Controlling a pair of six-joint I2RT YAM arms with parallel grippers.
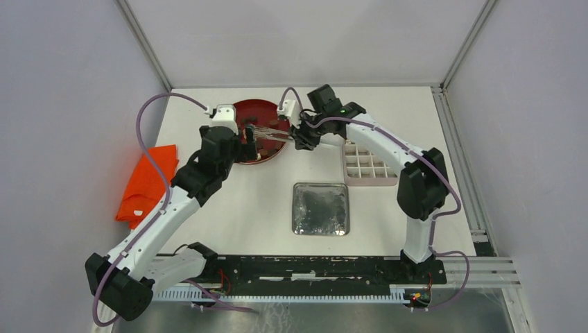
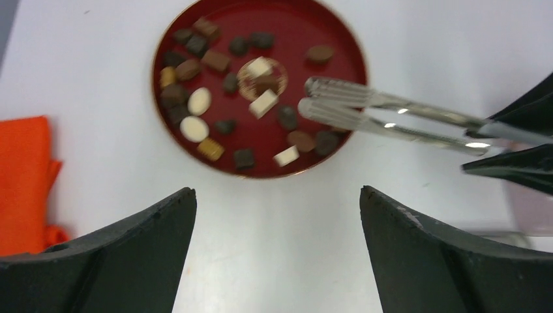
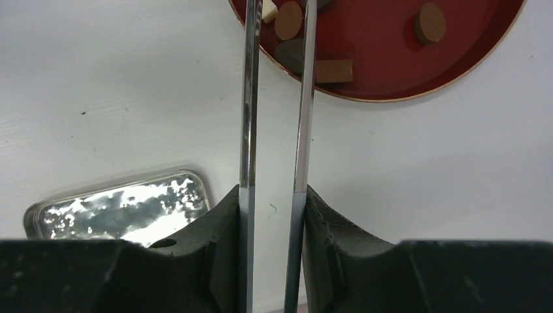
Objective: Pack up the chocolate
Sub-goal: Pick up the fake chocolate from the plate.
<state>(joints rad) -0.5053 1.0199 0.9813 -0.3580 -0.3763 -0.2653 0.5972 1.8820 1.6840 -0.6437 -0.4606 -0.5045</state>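
**Left wrist view.** Left gripper (image 2: 277, 192) poised above the bare white table (image 2: 274, 261), just short of the near rim of the round dark-red plate (image 2: 261, 14). Jaws wide apart and empty. The chocolate (image 2: 200, 101) all on the plate: many loose bite-size pieces, dark brown, light brown and cream-white, in oval, round and square shapes. Packed closest on the left half, thinner toward the right. Metal tongs (image 2: 391, 114) extending in from the right, with ribbed tips over the right half of the plate near a white square piece. Tips slightly parted, with no piece visibly gripped.

**Right wrist view.** Right gripper (image 3: 270, 195) with jaws clamped on the two shiny arms of the tongs. Arms pressed part-way together, leaving a narrow gap down their length. Tips cut off by the top edge of the view, over the plate and beside a few brown pieces.

**Top view.** Plate at the far centre of the table, with both arms bent over it from either side. Pale box with grid compartments (image 1: 367, 166) to the right of the plate and apart from it, beneath the right arm. Compartments empty. Shiny rectangular metal tray (image 1: 320, 208) near the box's near-left corner. Orange cloth (image 1: 145, 184) at the table's left edge, well apart from the plate.
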